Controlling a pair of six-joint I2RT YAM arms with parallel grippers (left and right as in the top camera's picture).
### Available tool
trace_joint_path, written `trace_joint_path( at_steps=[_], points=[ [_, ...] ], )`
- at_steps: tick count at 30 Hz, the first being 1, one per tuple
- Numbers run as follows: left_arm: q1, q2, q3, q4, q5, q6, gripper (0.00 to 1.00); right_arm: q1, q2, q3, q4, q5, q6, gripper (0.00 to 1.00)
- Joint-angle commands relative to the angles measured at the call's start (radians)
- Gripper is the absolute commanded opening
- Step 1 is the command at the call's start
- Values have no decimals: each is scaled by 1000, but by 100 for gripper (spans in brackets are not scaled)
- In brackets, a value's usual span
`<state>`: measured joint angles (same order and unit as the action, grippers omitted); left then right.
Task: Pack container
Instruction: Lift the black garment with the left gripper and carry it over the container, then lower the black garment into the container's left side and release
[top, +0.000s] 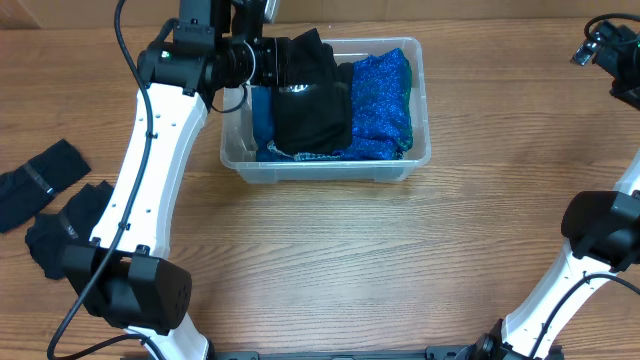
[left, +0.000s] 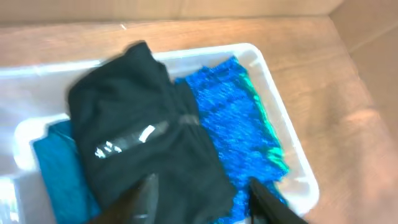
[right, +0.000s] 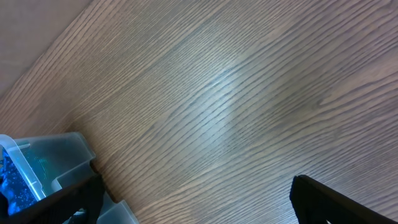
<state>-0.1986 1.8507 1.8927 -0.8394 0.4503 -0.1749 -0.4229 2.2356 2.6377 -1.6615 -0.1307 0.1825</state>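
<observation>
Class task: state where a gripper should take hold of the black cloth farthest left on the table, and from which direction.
Pinch the black cloth from straight above, likely near its middle: it lies flat and limp on the table, so no edge stands up for a sideways approach.

Left arm (top: 150, 170): white link shells, black joint housings, black cable trailing alongside | Right arm (top: 555, 290): matching white-and-black build, thin black cable | Gripper fingers (right: 336, 199): matte black, tapered, blurred at frame edges
</observation>
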Motion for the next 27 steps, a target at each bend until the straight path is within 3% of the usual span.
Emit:
trace_joint_path(
  at_steps=[1,7,19,24,27],
  points=[
    [-42,19,14,37,-119,22,29,2,-35,27,3,-1,1,100],
    [-135,138,14,108,-121,22,15,2,-35,27,3,-1,1,100],
    [-244,408,14,-21,-141,105,12,2,-35,27,3,-1,1,100],
    [-239,422,33,-20,-147,109,11,2,-35,27,3,-1,1,100],
    [-239,405,148,-76,-146,117,11,2,-35,27,3,-1,1,100]
  ],
)
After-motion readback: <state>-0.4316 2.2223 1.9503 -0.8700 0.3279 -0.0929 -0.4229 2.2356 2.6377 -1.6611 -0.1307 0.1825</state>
